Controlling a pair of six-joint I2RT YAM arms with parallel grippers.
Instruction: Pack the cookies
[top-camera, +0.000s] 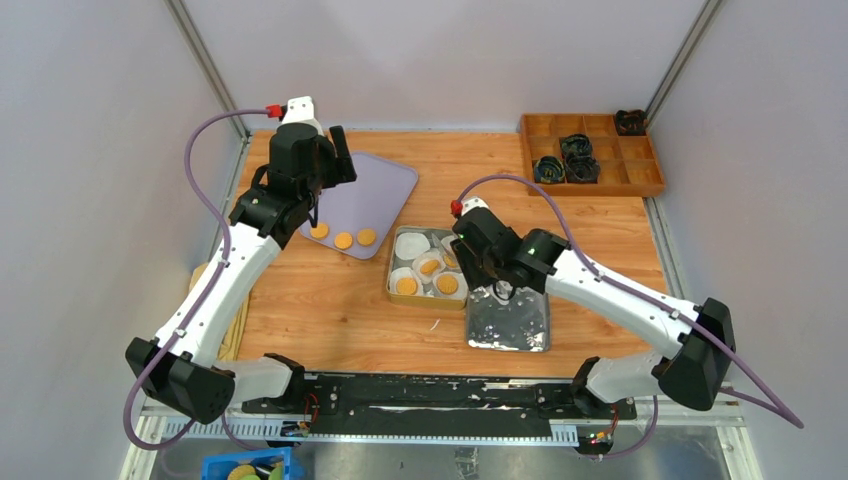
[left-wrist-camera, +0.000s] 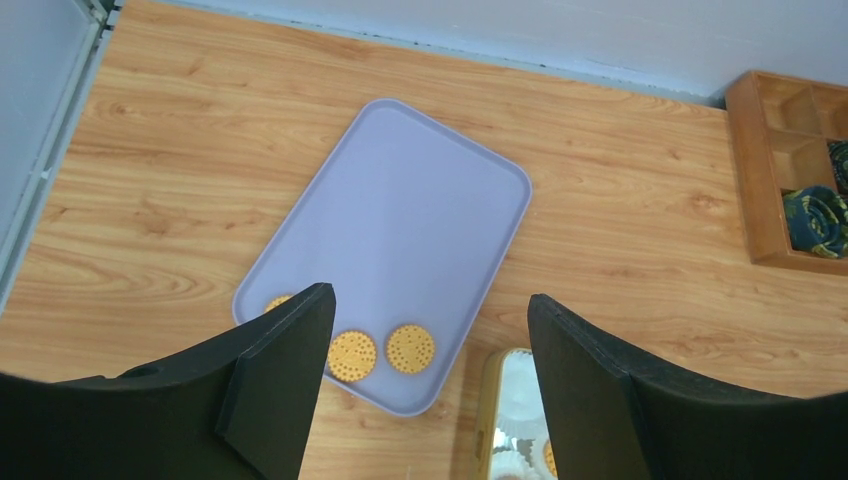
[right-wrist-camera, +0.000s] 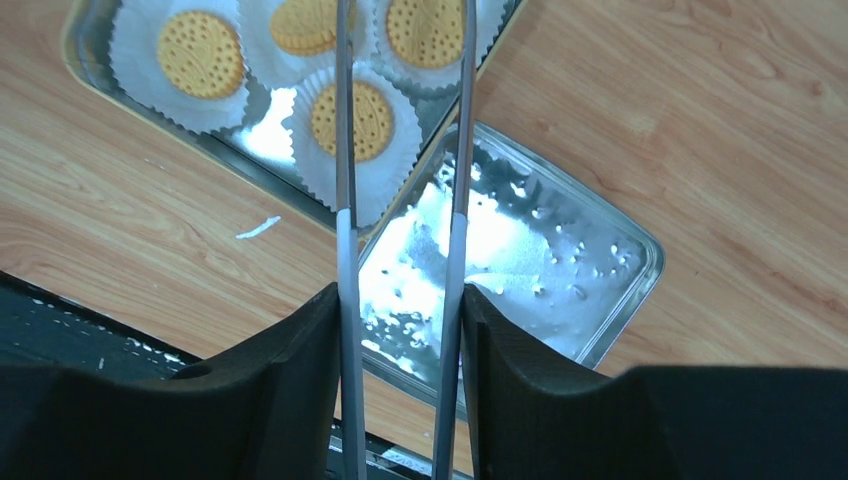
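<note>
1. The right gripper (right-wrist-camera: 400, 305) is closed narrow on a pair of metal tongs (right-wrist-camera: 345, 180). The two thin arms are held between its fingers.
2. The tongs are pointed out over the tin (right-wrist-camera: 180, 130). Their tips run off the top of the wrist picture, so it cannot be told whether anything is pinched.
3. Four cookies (right-wrist-camera: 200, 52) are seen in the tin, each laid in one of the white paper cups (right-wrist-camera: 130, 70). One of them lies between the two tong arms.
4. From above, one cup at the far side of the tin is seen to be empty.
5. The shiny lid (right-wrist-camera: 540, 260) is laid flat on the table (right-wrist-camera: 700, 120), just beside the tin and under the right gripper.
6. The left gripper (left-wrist-camera: 430, 320) is held wide open, with nothing in it, above the purple tray (left-wrist-camera: 400, 200).
7. Three more cookies are lined up at the near edge of that tray.
8. The step in hand is judged to be the filling of the cups, and a bit more than half seems done.
9. For the next move, the tongs would need to be lifted clear of the tin and carried across to the tray. They should be opened around one cookie and squeezed softly, so it is not cracked. The lid is likely to be put on last.
</note>
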